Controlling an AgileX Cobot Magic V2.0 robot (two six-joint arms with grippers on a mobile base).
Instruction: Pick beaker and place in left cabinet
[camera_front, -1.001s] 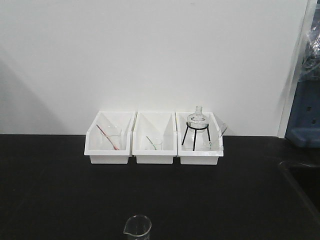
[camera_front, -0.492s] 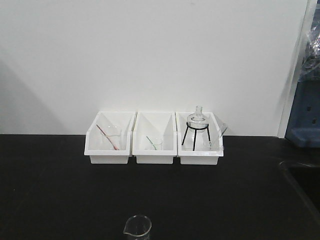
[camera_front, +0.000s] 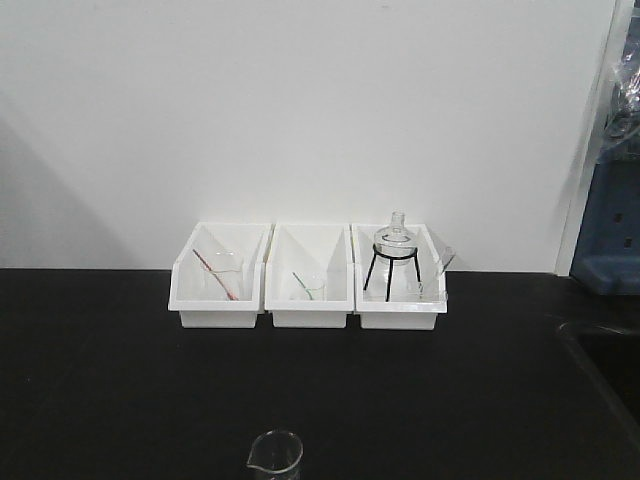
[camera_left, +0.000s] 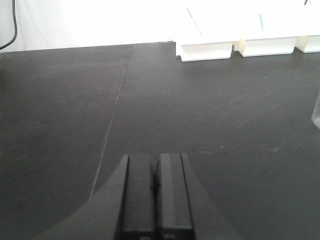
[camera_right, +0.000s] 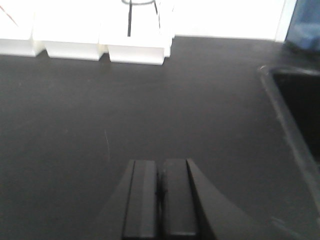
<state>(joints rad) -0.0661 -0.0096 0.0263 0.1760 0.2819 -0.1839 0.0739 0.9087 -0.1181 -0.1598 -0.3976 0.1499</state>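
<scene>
Beaker: clear glass w/ pour spout, bottom centre of front view, base cut off by lower frame edge; upright on black counter, spout toward frame left.
Around it: bare counter on every visible side, nothing touching or crowding it.
Bins: 3 white bins in a row at mid-frame against white wall, well apart from beaker. Left bin has glassware + red rod, middle bin a small glass + thin rod, right bin a round flask on black tripod.
Right side: sink recess at right edge; blue object above it.
L gripper: bottom centre of left wrist view, fingers pressed together, nothing between them.
R gripper: bottom centre of right wrist view, pads together, empty.
Left wrist only: counter seam running down from upper centre; pale glass at right frame edge, prob. the beaker, too cropped to be sure.
Right wrist only: sink rim close-up at right; tripod legs at top, blurred.
Front view only: beaker rim + spout, whole flask.
</scene>
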